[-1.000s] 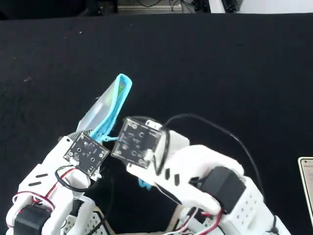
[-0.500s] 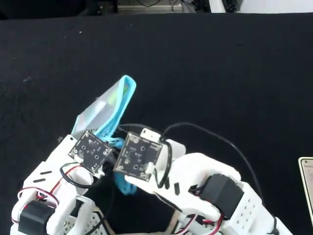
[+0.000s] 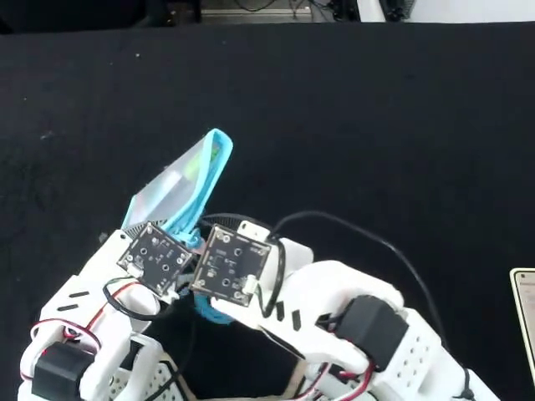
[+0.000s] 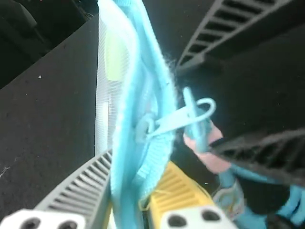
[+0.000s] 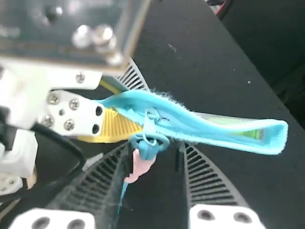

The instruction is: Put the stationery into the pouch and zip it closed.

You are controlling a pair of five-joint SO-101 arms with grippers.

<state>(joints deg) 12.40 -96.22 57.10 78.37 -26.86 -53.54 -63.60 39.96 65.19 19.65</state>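
Currently pouch (image 3: 180, 188) is held aloft, one end clamped by left gripper (image 4: 133, 186); right gripper (image 5: 155, 160) is set narrowly apart around the zipper pull (image 5: 148, 140). Fabric is judged soft, light, floppy; the pull should be pinched.

A robotics lab bench: black-clothed table (image 3: 376, 109), cables (image 3: 338, 10) behind it.

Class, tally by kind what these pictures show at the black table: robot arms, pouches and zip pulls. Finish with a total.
arms: 2
pouch: 1
zip pull: 1
total: 4
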